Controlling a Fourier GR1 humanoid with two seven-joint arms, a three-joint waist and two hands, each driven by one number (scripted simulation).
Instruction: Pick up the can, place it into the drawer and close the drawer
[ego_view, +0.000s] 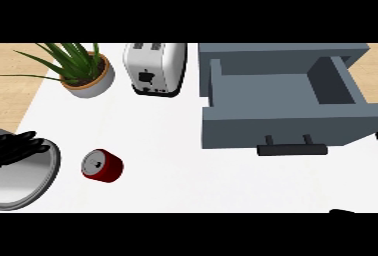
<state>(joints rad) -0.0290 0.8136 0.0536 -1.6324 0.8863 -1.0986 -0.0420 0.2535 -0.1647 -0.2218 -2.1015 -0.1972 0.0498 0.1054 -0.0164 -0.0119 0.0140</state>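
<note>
I note the red can (102, 165) standing on the white counter (184, 185), just right of my left hand (16, 147), whose fingers curl over the grey forearm, holding nothing. The grey drawer (284, 132) stands pulled open, well apart. Of the right hand (341, 211) only a sliver shows; I cannot tell its state.

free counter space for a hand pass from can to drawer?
Bare white counter runs from the red can rightward below the drawer handle, and up between can and toaster. The open drawer's inside shows bare. Crowded: far left, where the left hand sits beside the can, and the plant next to the toaster.
</note>
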